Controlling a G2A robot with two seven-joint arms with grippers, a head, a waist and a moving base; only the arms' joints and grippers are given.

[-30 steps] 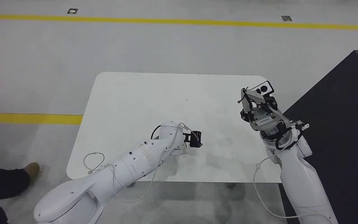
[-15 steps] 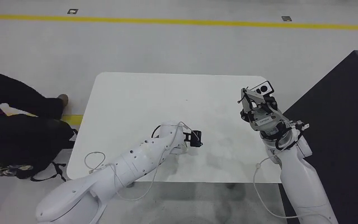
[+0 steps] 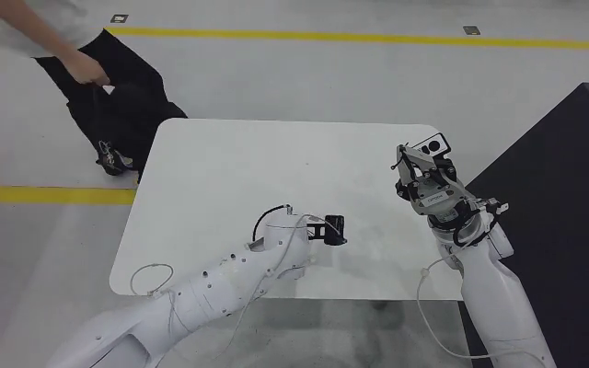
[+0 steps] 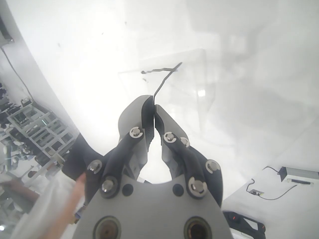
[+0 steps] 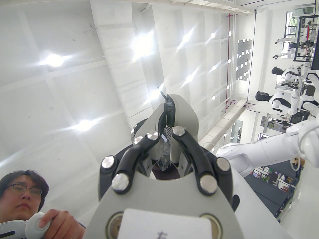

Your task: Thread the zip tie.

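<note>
Gripping end: the left gripper (image 4: 154,101) has its jaws pressed together on one end of the zip tie (image 4: 164,80), pinched at the very tips of the pads.
Zip tie: a thin dark strip runs out from those tips over the white table (image 3: 230,166) and is kinked partway. At its far end a second thin dark line doubles back to a small knob. Whether that line is the tie's own folded length with its head, or a shadow on the table, cannot be told.
Right gripper (image 5: 167,100): it is raised near the table's right edge, well apart from the left one, and points toward the ceiling. Its jaws are drawn together, and a dark sliver (image 5: 162,93) shows past the tips; whether it is gripped cannot be told.
Risk, slip: with so little strip between the pads, any side load would probably swivel the tie or pull it free.
Risk, loose head: nothing appears to steady the far end, so a push there would likely slide it away instead of feeding it.
Risk, buckling: the kink suggests a limp strip, and pressing it against the table could fold it further and spoil the alignment.
Writing: a white label (image 5: 164,222) on the right gripper's base carries a dark mark cut off at the edge and not legible. The tie shows no print.
</note>
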